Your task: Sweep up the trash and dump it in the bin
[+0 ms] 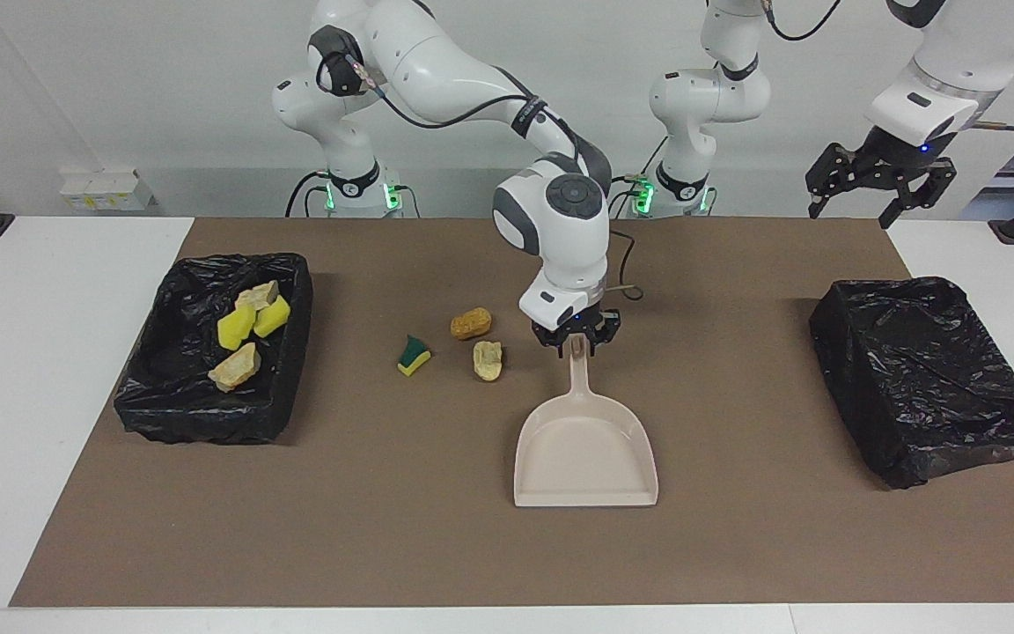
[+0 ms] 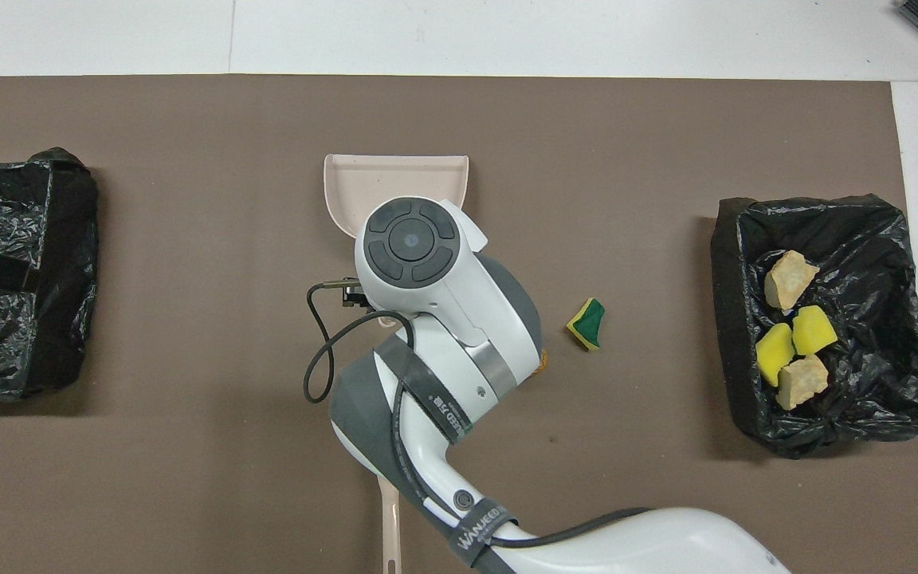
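The beige dustpan (image 1: 584,449) (image 2: 395,179) lies flat on the brown mat, its handle pointing toward the robots. My right gripper (image 1: 576,345) is raised over the handle's end, open, with the handle tip below its fingers; the overhead view hides it under the wrist. Three pieces of trash lie on the mat beside the handle, toward the right arm's end: a green-and-yellow sponge bit (image 1: 414,355) (image 2: 586,323), an orange lump (image 1: 471,322) and a pale tan lump (image 1: 488,360). The black-lined bin (image 1: 289,291) (image 2: 734,319) at the right arm's end holds several pieces. My left gripper (image 1: 863,198) waits open, raised over the table's left-arm end.
A second black bag-covered bin (image 1: 929,379) (image 2: 13,271) sits at the left arm's end of the mat. A thin beige handle (image 2: 390,518) lies on the mat under my right arm, nearer to the robots than the dustpan.
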